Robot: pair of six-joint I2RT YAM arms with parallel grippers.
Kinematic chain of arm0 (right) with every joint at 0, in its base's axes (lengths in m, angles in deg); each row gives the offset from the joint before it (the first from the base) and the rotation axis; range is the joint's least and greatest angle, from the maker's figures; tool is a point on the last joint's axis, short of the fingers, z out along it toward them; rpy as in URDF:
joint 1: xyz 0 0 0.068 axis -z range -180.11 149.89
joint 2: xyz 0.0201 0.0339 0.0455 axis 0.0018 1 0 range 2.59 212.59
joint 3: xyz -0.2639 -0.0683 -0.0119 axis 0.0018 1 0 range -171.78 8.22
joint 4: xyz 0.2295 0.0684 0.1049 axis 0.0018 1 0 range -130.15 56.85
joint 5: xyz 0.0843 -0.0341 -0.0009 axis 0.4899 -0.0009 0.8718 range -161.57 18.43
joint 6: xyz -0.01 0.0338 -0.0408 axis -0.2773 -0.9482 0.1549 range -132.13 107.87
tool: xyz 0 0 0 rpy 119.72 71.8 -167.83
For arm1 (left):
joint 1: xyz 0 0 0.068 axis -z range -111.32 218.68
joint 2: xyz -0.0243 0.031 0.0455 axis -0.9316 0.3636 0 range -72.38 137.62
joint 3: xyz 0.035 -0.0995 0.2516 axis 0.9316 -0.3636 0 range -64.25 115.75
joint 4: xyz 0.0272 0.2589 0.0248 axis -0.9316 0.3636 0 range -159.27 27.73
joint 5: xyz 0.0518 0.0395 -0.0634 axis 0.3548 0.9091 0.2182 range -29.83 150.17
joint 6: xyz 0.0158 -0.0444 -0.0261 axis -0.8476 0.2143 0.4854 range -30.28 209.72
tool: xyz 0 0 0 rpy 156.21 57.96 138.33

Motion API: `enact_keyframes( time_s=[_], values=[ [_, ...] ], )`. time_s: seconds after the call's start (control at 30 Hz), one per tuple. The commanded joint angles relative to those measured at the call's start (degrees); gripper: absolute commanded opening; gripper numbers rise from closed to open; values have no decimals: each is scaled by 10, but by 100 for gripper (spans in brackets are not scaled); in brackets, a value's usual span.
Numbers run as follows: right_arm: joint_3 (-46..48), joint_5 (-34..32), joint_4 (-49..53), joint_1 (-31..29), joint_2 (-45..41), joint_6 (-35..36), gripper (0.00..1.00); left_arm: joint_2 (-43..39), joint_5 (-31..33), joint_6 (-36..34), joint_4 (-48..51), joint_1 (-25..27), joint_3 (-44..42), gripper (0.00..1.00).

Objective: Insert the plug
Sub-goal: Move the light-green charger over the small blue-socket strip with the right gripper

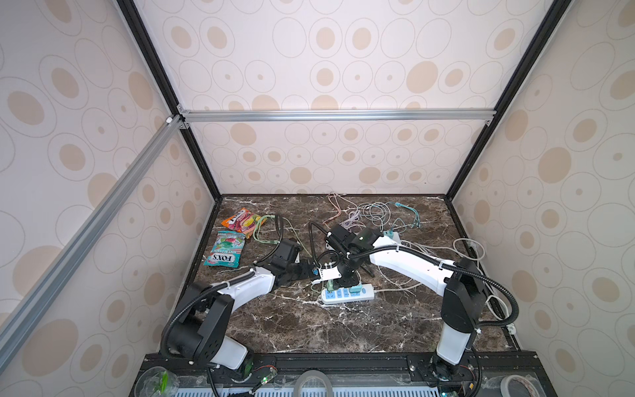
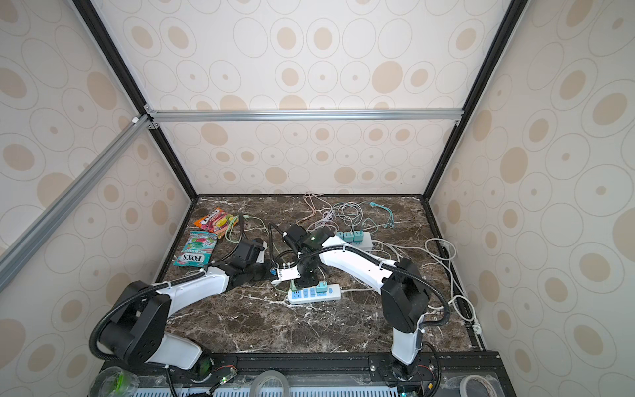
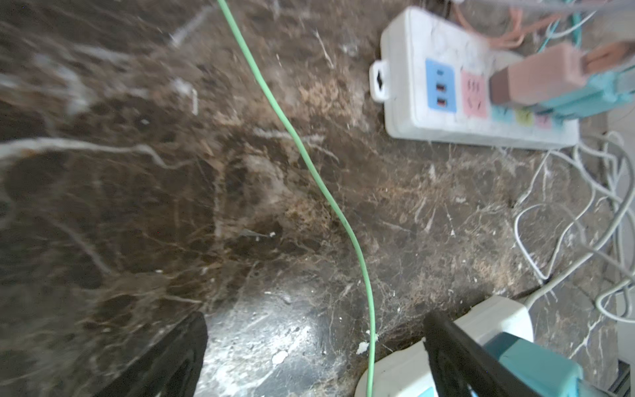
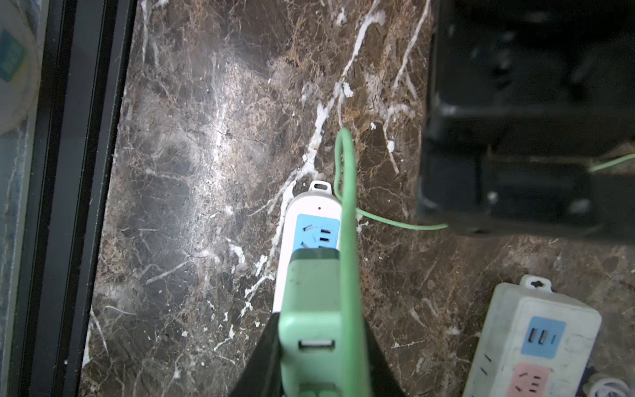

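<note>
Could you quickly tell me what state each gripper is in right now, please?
Left gripper: open, holding nothing.
Right gripper: closed on the green plug.

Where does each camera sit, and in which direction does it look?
Top view: above the arm bases, facing down over the marble table; left arm, right arm show.
Top view: same head, same aim at the marble table.
Left wrist: on the left arm, facing the table past the open left gripper.
Right wrist: on the right arm, facing down past the right gripper holding the green plug.
Shared: both wrist views show green cable, near power strip.
</note>
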Motion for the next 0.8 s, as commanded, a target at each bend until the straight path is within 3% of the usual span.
enact_keyframes(
  time_s=[0.0, 0.2, 0.47, 0.53, 0.67, 0.77],
  values=[
    [18, 1, -12, -6, -24, 22, 0, 42, -11, 4, 55, 30, 47, 94],
    [65, -24, -78, -10, -93, 32, 0, 71, -55, 13, 63, 58, 49, 90],
    [106, -24, -155, -11, -182, 47, 0, 80, -28, 3, 104, 62, 58, 86],
    [109, -23, -159, -11, -187, 49, 0, 80, -39, 4, 95, 61, 58, 75],
    [115, -32, -153, -11, -174, 49, 0, 74, -28, 2, 91, 61, 61, 33],
    [112, -29, -129, -11, -156, 44, 0, 57, 6, -4, 101, 57, 61, 11]
  ],
)
